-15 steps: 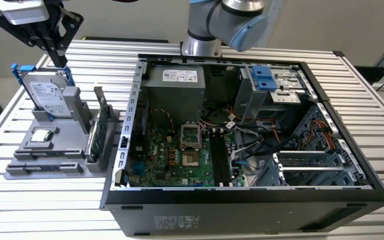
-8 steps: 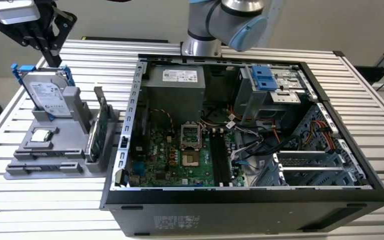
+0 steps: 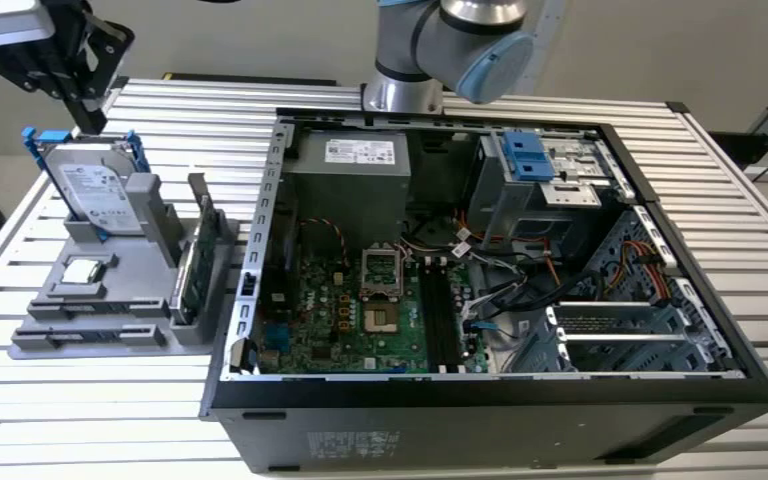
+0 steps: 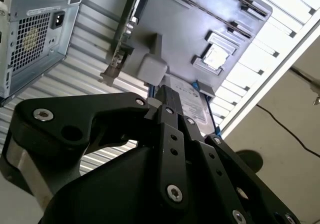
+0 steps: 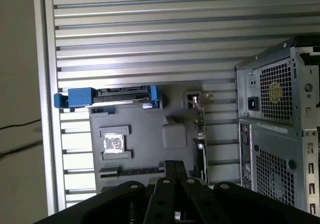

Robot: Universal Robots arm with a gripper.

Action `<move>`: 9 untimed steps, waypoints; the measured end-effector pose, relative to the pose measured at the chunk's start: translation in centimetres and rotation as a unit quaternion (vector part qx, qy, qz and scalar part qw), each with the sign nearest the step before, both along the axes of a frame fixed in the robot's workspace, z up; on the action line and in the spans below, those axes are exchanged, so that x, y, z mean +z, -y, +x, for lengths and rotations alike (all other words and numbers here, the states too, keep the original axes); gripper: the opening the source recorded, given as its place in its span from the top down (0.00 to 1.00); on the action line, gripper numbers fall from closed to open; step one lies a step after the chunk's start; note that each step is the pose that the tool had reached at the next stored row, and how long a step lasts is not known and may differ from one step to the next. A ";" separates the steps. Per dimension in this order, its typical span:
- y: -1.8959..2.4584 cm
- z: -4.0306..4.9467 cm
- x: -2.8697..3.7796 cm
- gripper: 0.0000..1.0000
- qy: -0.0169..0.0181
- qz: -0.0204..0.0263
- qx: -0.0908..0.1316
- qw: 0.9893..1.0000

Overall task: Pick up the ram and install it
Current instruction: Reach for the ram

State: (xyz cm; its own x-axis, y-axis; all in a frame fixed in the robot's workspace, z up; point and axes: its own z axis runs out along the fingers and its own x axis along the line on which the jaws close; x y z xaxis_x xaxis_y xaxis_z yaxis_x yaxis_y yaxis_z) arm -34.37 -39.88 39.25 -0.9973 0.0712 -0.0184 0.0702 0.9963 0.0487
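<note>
On a slatted metal table (image 3: 91, 400), beside an open computer case (image 3: 491, 430), the robot's hand (image 3: 89, 122) hangs closed and empty above a gray tray (image 3: 37, 345) whose front slot props the ram (image 3: 97, 306) on edge, apparently for easy gripping.

Thin ram (image 3: 101, 307) sits edge-up in gray holder (image 3: 91, 348).

An open computer case (image 3: 491, 425) sits mid-tabletop (image 3: 91, 420). Near the tabletop's edge at the exterior view's left, a grey holder (image 3: 84, 345) carries an upright hard drive (image 3: 95, 190).
</note>
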 end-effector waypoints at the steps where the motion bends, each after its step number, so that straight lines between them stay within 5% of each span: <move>1: 0.00 -0.19 0.00 1.00 0.000 0.000 0.000 1.000; 9: 0.00 -1.62 0.00 1.00 0.000 0.000 0.008 1.000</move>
State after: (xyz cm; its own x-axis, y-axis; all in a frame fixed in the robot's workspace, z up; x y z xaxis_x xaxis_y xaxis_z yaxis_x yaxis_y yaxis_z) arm -35.99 -39.88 39.25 -0.9983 0.0560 -0.0184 0.0550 0.9973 0.0487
